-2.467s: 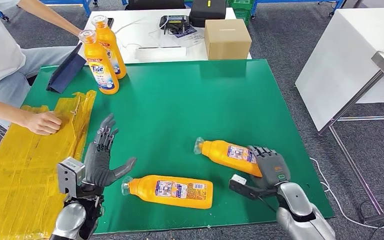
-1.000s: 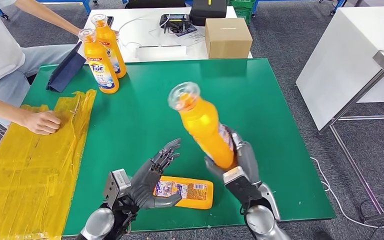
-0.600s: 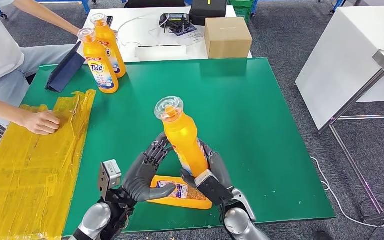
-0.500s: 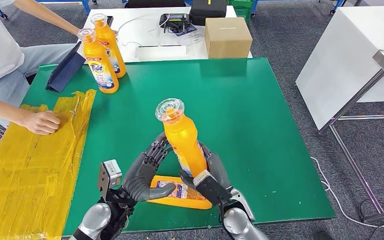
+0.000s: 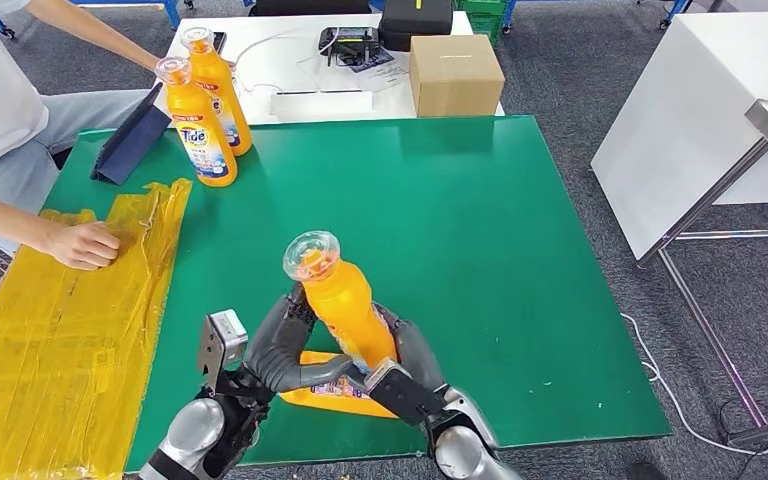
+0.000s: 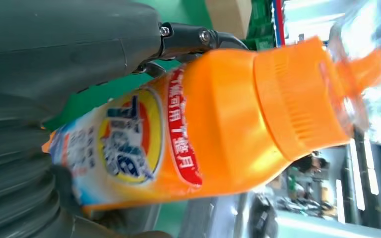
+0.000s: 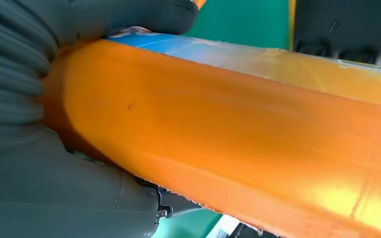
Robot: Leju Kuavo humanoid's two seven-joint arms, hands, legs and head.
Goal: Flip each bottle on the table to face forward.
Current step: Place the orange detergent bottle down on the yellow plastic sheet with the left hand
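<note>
1. The held bottle (image 5: 343, 305) is above the near part of the green table (image 5: 520, 250), lifted between both hands. Its clear cap points up and away from the robot, so its long axis stands steep, leaning a little to the robot's left.
2. The right hand (image 5: 407, 368) grips the lower body of this bottle from the right side; its fingers are closed around the orange plastic, as the right wrist view confirms (image 7: 228, 129).
3. The left hand (image 5: 282, 350) wraps the same bottle from the left, thumb and fingers pressing on it. In the left wrist view the blue and red label (image 6: 129, 144) faces the left palm.
4. I judge this is a hand-over or a turn between the two hands: the label looks toward the left hand, so the bottle probably still needs a turn around its long axis before it is set down.
5. A second bottle (image 5: 335, 395) lies flat on the green table directly under the held one, mostly hidden by the hands. It blocks the spot below.
6. Open green surface is beyond and to the right of the held bottle; this seems the free room for placing.
7. Two upright bottles (image 5: 200, 125) stand at the far left corner of the green table, close together. A person's hand (image 5: 85, 245) rests on the yellow sheet (image 5: 50, 340) left of the table.
</note>
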